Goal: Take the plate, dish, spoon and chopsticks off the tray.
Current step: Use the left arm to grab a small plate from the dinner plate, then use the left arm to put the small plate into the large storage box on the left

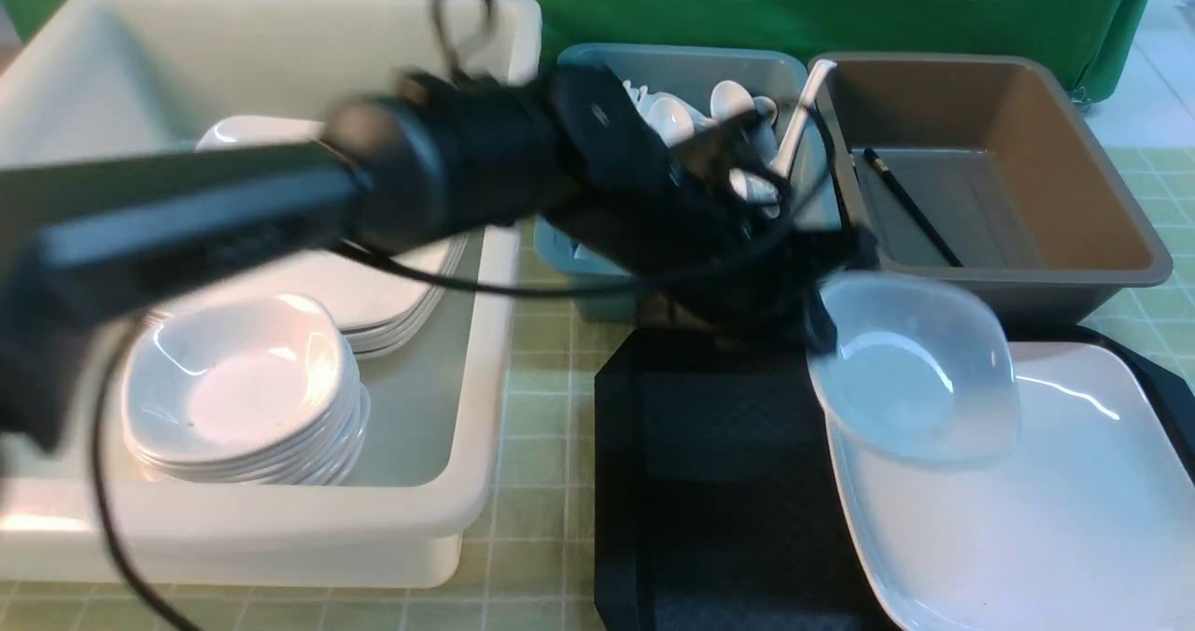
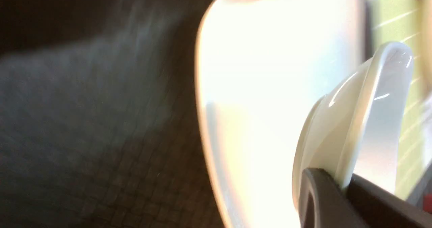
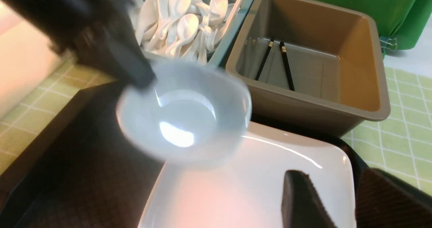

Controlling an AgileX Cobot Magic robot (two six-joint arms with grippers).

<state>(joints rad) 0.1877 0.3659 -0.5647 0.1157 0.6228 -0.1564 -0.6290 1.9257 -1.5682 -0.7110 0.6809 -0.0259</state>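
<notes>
My left gripper (image 1: 820,325) is shut on the rim of a small white dish (image 1: 920,374) and holds it, blurred, above the black tray (image 1: 709,444) and the far-left part of the large white plate (image 1: 1027,519). The left wrist view shows its jaws (image 2: 344,184) pinching the dish's (image 2: 337,126) edge over the plate (image 2: 270,69). My right gripper (image 3: 337,201) is open and empty over the plate's (image 3: 253,187) corner. It does not show in the front view. The black chopsticks (image 1: 910,206) lie in the brown bin. Several white spoons (image 1: 728,99) lie in the teal bin.
A cream bin (image 1: 467,482) at left holds a stack of small dishes (image 1: 243,388) and stacked plates (image 1: 373,295). The teal bin (image 1: 681,57) and brown bin (image 1: 1120,174) stand behind the tray. A green-tiled cloth covers the table.
</notes>
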